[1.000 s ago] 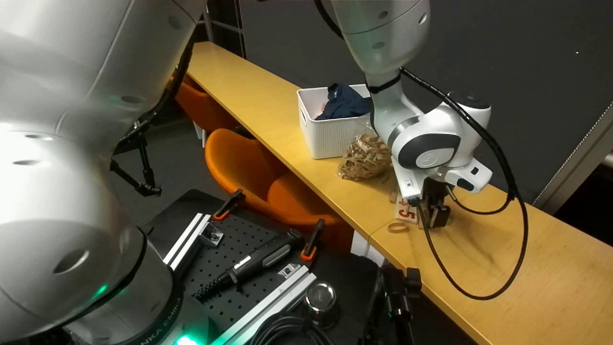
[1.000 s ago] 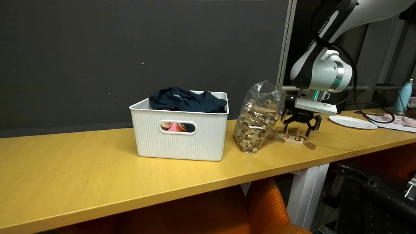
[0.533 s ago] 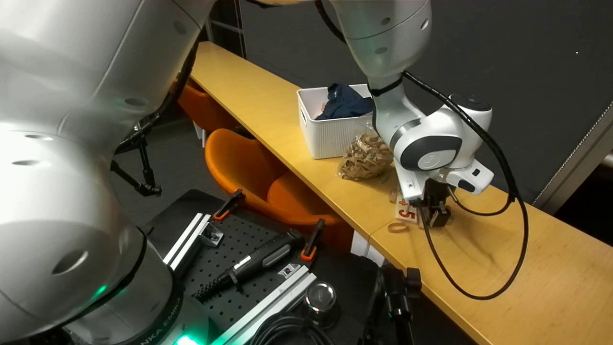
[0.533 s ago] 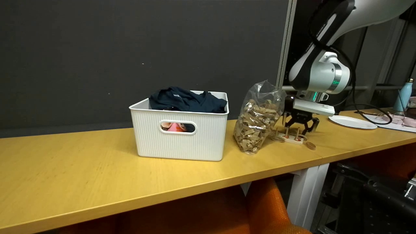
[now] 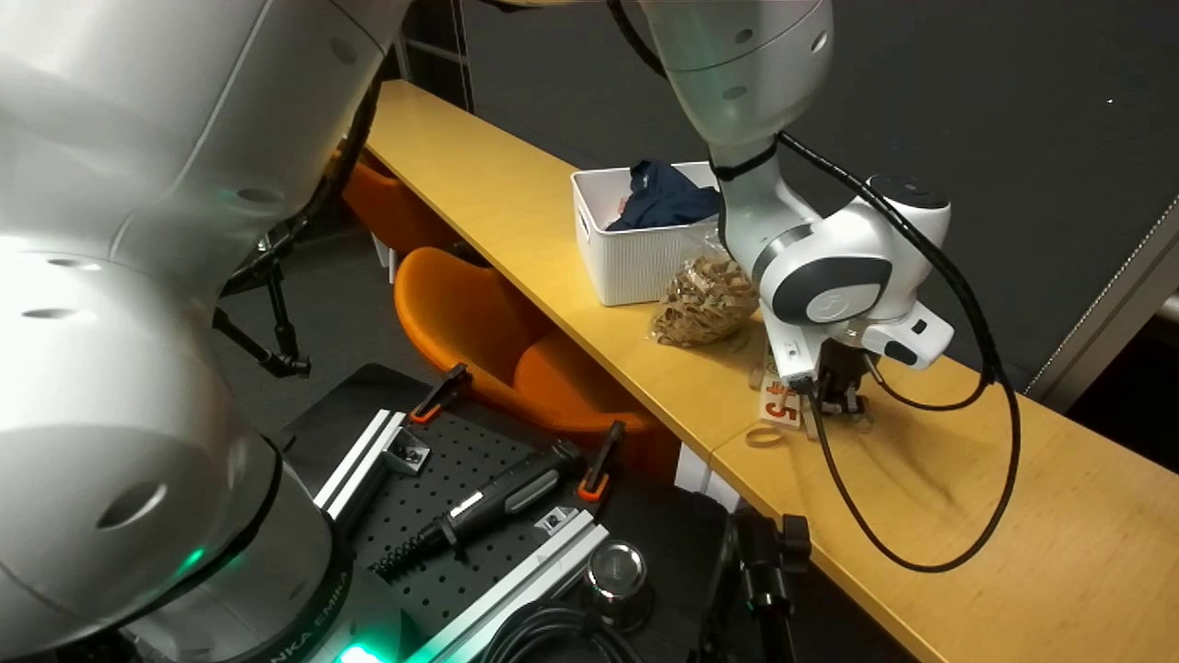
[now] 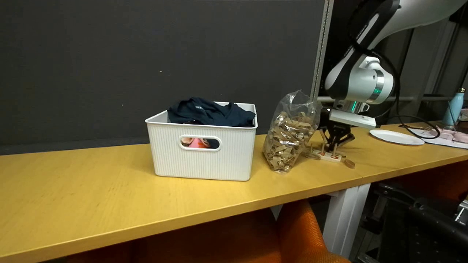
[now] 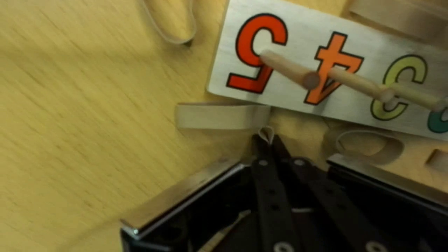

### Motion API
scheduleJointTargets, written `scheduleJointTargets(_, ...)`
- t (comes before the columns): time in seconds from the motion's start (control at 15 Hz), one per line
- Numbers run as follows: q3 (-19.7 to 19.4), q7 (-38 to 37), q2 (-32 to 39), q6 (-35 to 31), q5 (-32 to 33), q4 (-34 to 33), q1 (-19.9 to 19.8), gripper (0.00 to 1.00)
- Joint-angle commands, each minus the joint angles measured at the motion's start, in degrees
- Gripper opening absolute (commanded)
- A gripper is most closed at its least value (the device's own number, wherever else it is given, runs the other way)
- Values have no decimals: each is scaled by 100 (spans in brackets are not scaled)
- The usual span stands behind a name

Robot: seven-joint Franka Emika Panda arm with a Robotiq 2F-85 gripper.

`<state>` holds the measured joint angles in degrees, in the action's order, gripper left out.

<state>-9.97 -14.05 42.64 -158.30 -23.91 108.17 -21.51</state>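
Note:
In the wrist view my gripper (image 7: 268, 142) is shut on a thin tan band (image 7: 272, 133). A small loop of it pokes out past the fingertips, and the rest is hidden between and below the fingers. Just ahead lies another tan band (image 7: 217, 117), along the edge of a white number board (image 7: 301, 40). Upright wooden pegs (image 7: 288, 70) stand on the board beside its printed 5, 4 and 3. An oval band (image 7: 388, 152) rests to the right. In both exterior views the gripper (image 6: 332, 147) is low over the table, right by the board (image 5: 779, 412).
A clear bag of tan bands (image 6: 289, 142) stands near the board, beside a white bin (image 6: 201, 160) holding dark cloth (image 6: 212, 113). Behind the arm lie a white plate (image 6: 396, 137) and a blue bottle (image 6: 454, 107). A loose band (image 5: 764, 437) lies near the table edge.
My jaws have gone from wide apart to together, pinching the band. The arm has shifted only slightly. The bin, bag and board look unmoved.

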Motion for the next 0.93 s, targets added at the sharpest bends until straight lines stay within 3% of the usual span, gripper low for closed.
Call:
scheduleJointTargets(0.0, 43, 23, -180, -2, -36, 94, -120, 0)
scheduleJointTargets(0.87, 116, 178, -461, -85, -204, 214, -668, 1)
